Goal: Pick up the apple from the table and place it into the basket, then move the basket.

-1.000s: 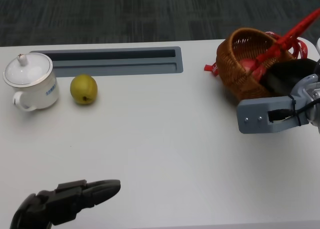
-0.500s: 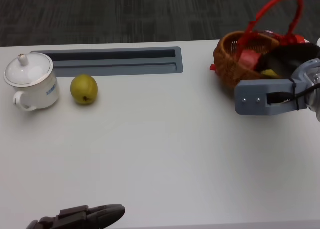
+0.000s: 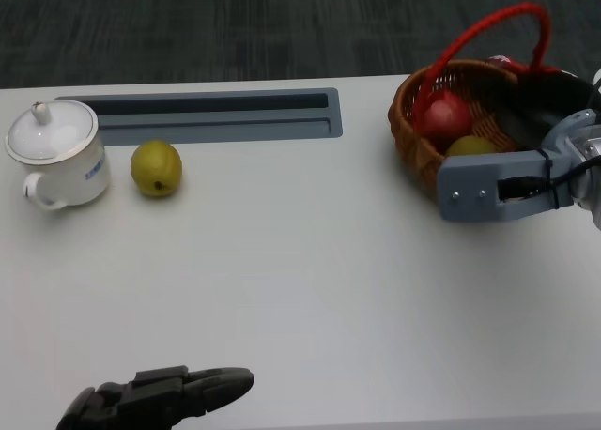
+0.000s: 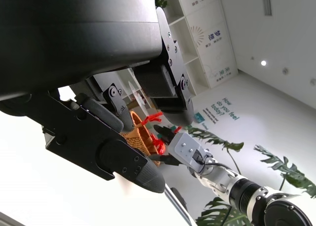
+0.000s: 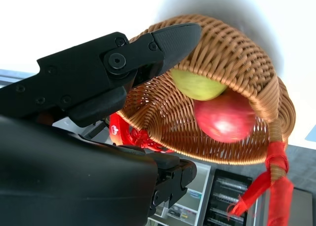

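Note:
The wicker basket (image 3: pixel 411 146) with a red handle (image 3: pixel 479 31) stands upright at the table's far right. A red apple (image 3: pixel 444 115) and a yellow-green fruit (image 3: pixel 470 146) lie inside it. My right hand (image 3: pixel 537 120) is open at the basket's right rim, with black fingers reaching inside. In the right wrist view a finger (image 5: pixel 168 41) hooks over the basket (image 5: pixel 237 53), above the apple (image 5: pixel 224 120) and the green fruit (image 5: pixel 197 85). My left hand (image 3: pixel 160 402) hovers above the table's near left edge, holding nothing, fingers stretched out.
A yellow-green fruit (image 3: pixel 157 167) sits on the table at the left, beside a white lidded cup (image 3: pixel 54 153). Behind them a grey recessed tray (image 3: pixel 216 115) runs along the far edge. The left wrist view shows the basket (image 4: pixel 140 137) far off.
The basket has gone from tipped over to upright and shifted a little left, now released from my right hand. My left hand has slid slightly right along the near edge.

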You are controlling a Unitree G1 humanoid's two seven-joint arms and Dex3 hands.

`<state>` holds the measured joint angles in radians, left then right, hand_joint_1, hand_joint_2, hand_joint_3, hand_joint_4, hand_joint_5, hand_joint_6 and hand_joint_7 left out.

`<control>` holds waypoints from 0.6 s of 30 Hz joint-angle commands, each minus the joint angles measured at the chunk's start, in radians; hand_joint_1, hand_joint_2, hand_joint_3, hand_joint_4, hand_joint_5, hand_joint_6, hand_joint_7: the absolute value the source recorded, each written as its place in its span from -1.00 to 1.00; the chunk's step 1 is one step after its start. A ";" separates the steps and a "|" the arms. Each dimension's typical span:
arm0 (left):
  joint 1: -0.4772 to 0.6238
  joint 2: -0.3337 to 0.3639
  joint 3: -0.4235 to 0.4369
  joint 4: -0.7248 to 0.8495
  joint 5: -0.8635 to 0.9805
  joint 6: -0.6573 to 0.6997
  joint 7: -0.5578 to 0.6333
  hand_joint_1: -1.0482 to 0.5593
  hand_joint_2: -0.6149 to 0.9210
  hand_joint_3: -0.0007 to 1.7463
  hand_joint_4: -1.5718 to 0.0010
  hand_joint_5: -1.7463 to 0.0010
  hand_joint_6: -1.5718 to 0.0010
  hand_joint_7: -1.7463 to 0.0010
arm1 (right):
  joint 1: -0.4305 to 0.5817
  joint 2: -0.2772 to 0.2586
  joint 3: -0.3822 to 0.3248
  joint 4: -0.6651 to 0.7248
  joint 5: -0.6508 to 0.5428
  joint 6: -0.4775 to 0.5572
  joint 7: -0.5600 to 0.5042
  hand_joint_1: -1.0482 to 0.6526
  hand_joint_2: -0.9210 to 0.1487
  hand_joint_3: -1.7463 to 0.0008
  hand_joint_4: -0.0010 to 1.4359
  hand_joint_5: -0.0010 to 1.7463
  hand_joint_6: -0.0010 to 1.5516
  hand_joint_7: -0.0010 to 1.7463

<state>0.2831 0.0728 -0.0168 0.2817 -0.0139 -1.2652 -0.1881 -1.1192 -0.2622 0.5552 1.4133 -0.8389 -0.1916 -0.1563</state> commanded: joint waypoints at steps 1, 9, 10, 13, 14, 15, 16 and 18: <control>-0.009 0.028 -0.013 0.010 -0.023 0.010 0.000 -0.36 0.76 -1.00 -0.35 0.99 -0.20 1.00 | 0.003 -0.022 -0.038 -0.010 0.037 -0.019 -0.011 -1.00 -0.96 0.99 -0.92 -0.99 -0.91 -0.97; -0.051 0.045 -0.038 0.038 -0.055 0.015 -0.005 -0.36 0.76 -1.00 -0.35 0.99 -0.21 0.99 | 0.021 -0.060 -0.114 -0.017 0.103 -0.094 -0.033 -1.00 -0.95 0.99 -0.77 -0.96 -0.78 -0.96; -0.055 0.048 -0.039 0.040 -0.057 0.017 -0.006 -0.36 0.76 -1.00 -0.35 0.99 -0.20 1.00 | 0.028 -0.065 -0.131 -0.018 0.120 -0.108 -0.029 -1.00 -0.94 0.99 -0.73 -0.95 -0.75 -0.96; -0.076 0.055 -0.039 0.050 -0.063 0.019 -0.009 -0.35 0.75 -1.00 -0.35 0.99 -0.21 1.00 | 0.048 -0.077 -0.180 -0.022 0.170 -0.140 -0.009 -0.99 -0.88 1.00 -0.61 -0.95 -0.70 -0.97; -0.085 0.057 -0.038 0.055 -0.066 0.016 -0.010 -0.35 0.75 -1.00 -0.35 0.99 -0.21 0.99 | 0.057 -0.082 -0.194 -0.024 0.183 -0.152 -0.005 -0.99 -0.87 0.99 -0.57 -0.95 -0.68 -0.97; -0.093 0.059 -0.036 0.061 -0.067 0.013 -0.009 -0.35 0.74 -1.00 -0.36 0.99 -0.21 0.99 | 0.066 -0.086 -0.209 -0.026 0.198 -0.170 0.000 -0.99 -0.87 0.99 -0.54 -0.96 -0.67 -0.98; -0.101 0.059 -0.034 0.067 -0.068 0.010 -0.008 -0.35 0.74 -1.00 -0.35 0.99 -0.21 0.99 | 0.077 -0.090 -0.227 -0.029 0.217 -0.191 0.007 -0.98 -0.86 0.99 -0.50 -0.95 -0.65 -0.97; -0.113 0.062 -0.031 0.071 -0.071 0.009 -0.007 -0.36 0.75 -1.00 -0.34 1.00 -0.21 0.99 | 0.103 -0.096 -0.269 -0.035 0.264 -0.240 0.031 -0.94 -0.84 1.00 -0.42 -0.95 -0.59 -0.97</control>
<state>0.1764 0.1174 -0.0539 0.3451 -0.0672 -1.2496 -0.1923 -1.0378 -0.3369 0.3158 1.3957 -0.6086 -0.4018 -0.1425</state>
